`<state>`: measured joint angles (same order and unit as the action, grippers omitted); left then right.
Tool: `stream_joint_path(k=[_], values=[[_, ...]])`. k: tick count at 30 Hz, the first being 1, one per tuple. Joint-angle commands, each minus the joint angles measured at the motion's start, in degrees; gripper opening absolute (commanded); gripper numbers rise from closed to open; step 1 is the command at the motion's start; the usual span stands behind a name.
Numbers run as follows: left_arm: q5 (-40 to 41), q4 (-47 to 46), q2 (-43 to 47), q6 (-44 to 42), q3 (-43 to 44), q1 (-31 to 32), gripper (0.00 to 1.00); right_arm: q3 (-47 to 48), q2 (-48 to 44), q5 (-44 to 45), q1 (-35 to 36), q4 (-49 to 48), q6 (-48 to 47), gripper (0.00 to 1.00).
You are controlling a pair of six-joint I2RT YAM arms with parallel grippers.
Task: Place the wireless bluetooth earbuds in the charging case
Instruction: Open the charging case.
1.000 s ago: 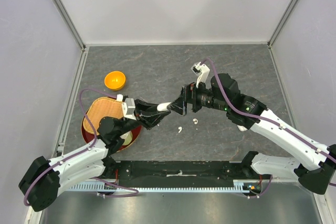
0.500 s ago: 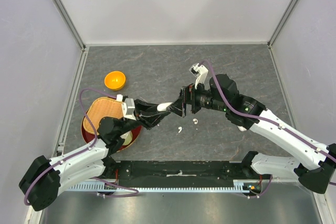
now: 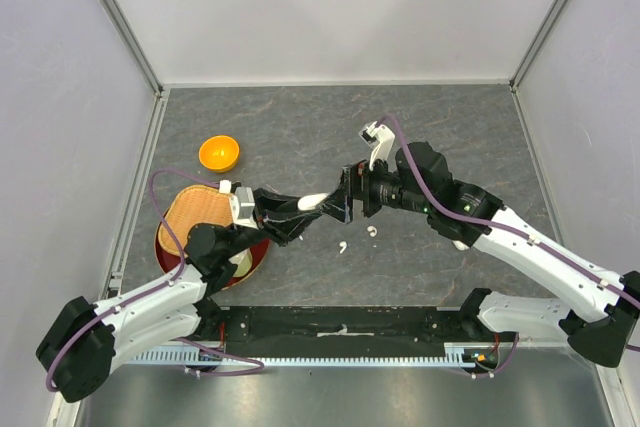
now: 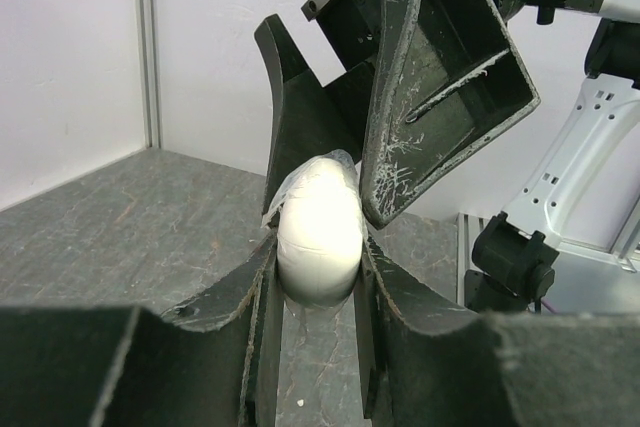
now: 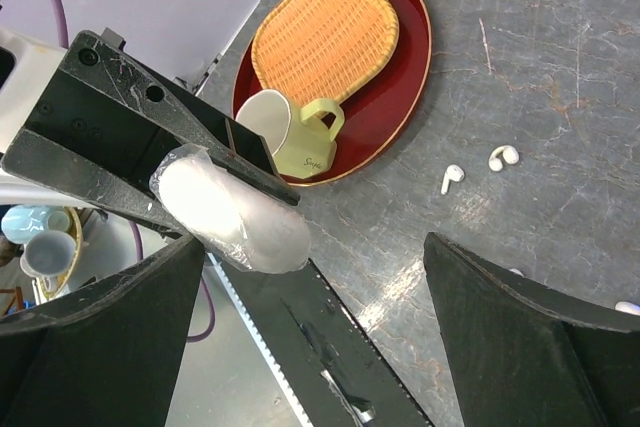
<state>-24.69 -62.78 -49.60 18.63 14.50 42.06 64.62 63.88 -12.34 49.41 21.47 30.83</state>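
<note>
Tiny white glossy earbuds lay below the wide-open right fingers, which might knock loose the smooth white charging case pinched by the closed left fingers.

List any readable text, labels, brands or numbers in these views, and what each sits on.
One short dark script word on the side of the pale green mug standing on the red tray: too small and blurred to read.
White charging case: no print visible.
No other words, numbers or signs show in any view.
</note>
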Motion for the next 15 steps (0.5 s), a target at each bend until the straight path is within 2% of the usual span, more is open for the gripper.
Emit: stream_joint_path(k=[1,15], values=[[-3.96,-2.87,0.65,1.76,1.50,-0.14,0.02,1.38,0.02,2.76,0.43,-3.19,2.13,0.97],[-4.49,1.43,3.02,0.70,0.35,-0.14,0.02,0.16,1.51,1.44,0.34,-7.14,5.64,0.97]])
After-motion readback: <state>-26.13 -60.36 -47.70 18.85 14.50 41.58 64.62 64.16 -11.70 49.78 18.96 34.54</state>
